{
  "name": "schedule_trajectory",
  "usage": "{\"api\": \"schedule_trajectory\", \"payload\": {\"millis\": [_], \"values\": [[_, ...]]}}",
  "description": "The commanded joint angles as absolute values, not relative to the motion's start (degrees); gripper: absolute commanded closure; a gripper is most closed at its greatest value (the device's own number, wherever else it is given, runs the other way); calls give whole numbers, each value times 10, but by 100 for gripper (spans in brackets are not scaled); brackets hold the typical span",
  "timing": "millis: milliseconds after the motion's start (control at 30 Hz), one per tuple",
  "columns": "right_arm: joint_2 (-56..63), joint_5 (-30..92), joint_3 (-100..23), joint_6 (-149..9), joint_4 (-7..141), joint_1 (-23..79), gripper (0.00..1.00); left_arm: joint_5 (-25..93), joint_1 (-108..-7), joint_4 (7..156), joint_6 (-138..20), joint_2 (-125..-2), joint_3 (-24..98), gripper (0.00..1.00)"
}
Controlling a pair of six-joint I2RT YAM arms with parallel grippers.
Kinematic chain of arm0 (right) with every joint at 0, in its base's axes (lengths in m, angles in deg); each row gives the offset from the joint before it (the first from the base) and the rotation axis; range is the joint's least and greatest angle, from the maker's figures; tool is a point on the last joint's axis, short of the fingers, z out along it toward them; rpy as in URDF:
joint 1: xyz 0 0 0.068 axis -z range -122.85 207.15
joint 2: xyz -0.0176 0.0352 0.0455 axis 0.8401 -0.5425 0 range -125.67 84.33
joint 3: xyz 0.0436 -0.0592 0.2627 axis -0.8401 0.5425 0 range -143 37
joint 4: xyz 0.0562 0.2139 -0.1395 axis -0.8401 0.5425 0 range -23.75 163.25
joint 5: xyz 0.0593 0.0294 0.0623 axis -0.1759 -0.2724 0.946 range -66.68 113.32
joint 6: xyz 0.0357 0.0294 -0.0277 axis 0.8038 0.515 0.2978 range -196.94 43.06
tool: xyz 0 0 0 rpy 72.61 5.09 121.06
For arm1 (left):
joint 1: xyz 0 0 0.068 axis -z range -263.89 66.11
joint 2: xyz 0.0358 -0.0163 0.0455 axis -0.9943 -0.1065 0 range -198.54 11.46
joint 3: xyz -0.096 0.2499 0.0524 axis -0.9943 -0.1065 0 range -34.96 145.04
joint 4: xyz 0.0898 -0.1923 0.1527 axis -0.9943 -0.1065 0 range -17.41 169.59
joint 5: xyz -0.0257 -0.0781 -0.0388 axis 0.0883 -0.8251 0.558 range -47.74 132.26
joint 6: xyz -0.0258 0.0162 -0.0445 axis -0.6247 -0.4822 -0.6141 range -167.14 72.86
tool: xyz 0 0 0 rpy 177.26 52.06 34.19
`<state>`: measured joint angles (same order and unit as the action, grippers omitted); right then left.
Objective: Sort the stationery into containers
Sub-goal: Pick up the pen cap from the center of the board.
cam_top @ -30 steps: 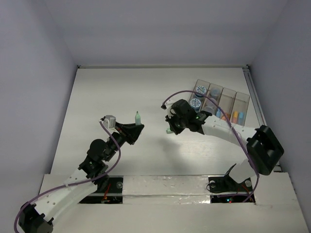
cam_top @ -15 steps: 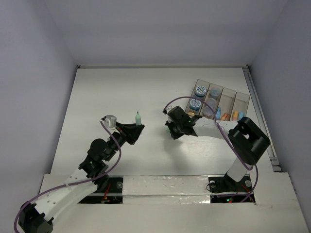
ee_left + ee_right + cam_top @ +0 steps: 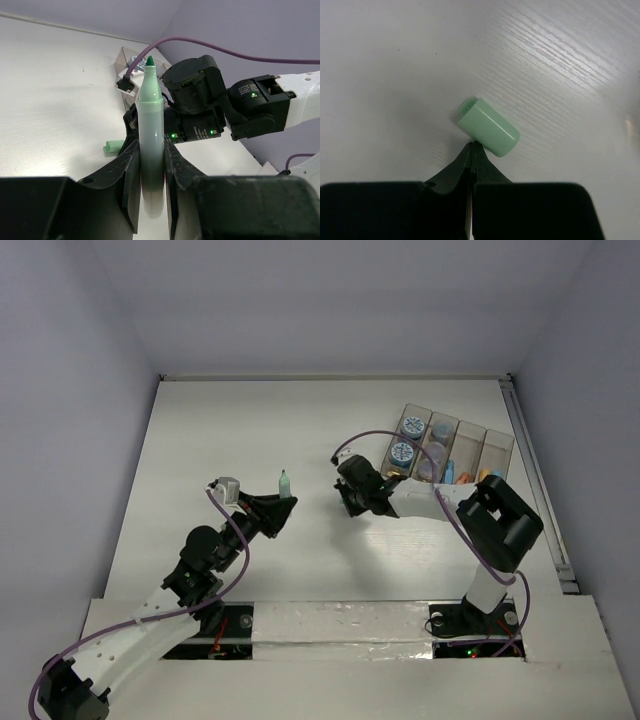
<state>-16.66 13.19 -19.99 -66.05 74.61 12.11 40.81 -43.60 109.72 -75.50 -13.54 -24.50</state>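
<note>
My left gripper (image 3: 276,506) is shut on a pale green marker (image 3: 284,484) and holds it upright above the table, its dark green tip bare. In the left wrist view the marker (image 3: 150,100) stands between the jaws of that gripper (image 3: 151,150). Its pale green cap (image 3: 487,127) lies on its side on the table. My right gripper (image 3: 472,146) is shut and empty, its tips touching the cap's near side. In the top view the right gripper (image 3: 352,502) sits low over the table and hides the cap. The cap also shows in the left wrist view (image 3: 112,146).
The clear organiser box (image 3: 497,433) stands at the back right, to the right of my right gripper. Two round tubs (image 3: 403,452) lie in its left compartment. Orange and blue sticks (image 3: 462,480) lie in the two right ones. A metal rail (image 3: 530,455) runs along the right edge.
My right gripper has moved down and a little left to the table, and its arm has folded in. The left arm and marker have not moved.
</note>
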Motion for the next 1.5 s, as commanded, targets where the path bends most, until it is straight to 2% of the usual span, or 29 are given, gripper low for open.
{"api": "schedule_trajectory", "payload": {"millis": [0, 133, 167, 200, 233, 533, 567, 600, 633, 700, 800, 967, 1167, 1300, 1467], "values": [[-164, 99, -200, -667, 777, 125, 100, 402, -436, 1127, -748, -136, -247, 100], [-132, 124, -200, -654, 800, 125, 89, 401, -436, 1130, -749, -140, -247, 100], [-127, 135, -202, -649, 811, 125, 81, 402, -436, 1131, -749, -140, -247, 100], [-125, 142, -202, -647, 812, 125, 79, 400, -436, 1132, -749, -140, -247, 100], [-124, 144, -202, -646, 808, 125, 73, 400, -436, 1132, -750, -140, -247, 100], [-147, 167, -199, -642, 746, 148, 69, 398, -436, 1132, -750, -144, -247, 100], [-145, 175, -203, -644, 749, 148, 61, 399, -436, 1132, -750, -144, -247, 100], [-141, 178, -204, -644, 752, 148, 60, 398, -436, 1132, -750, -144, -247, 100], [-133, 178, -207, -645, 764, 148, 54, 398, -436, 1132, -750, -146, -247, 100], [-125, 183, -209, -647, 781, 148, 49, 396, -436, 1133, -750, -146, -247, 100], [-108, 192, -210, -645, 813, 148, 47, 395, -436, 1136, -751, -149, -247, 100], [-88, 223, -215, -632, 825, 148, 31, 390, -436, 1141, -753, -156, -247, 100], [-147, 215, -269, -596, 816, 148, 27, 392, -436, 1139, -753, -155, -247, 100], [-189, 195, -306, -575, 828, 148, 32, 393, -436, 1138, -752, -153, -248, 100], [-223, 165, -344, -567, 858, 148, 34, 391, -436, 1139, -753, -153, -247, 100]]}}
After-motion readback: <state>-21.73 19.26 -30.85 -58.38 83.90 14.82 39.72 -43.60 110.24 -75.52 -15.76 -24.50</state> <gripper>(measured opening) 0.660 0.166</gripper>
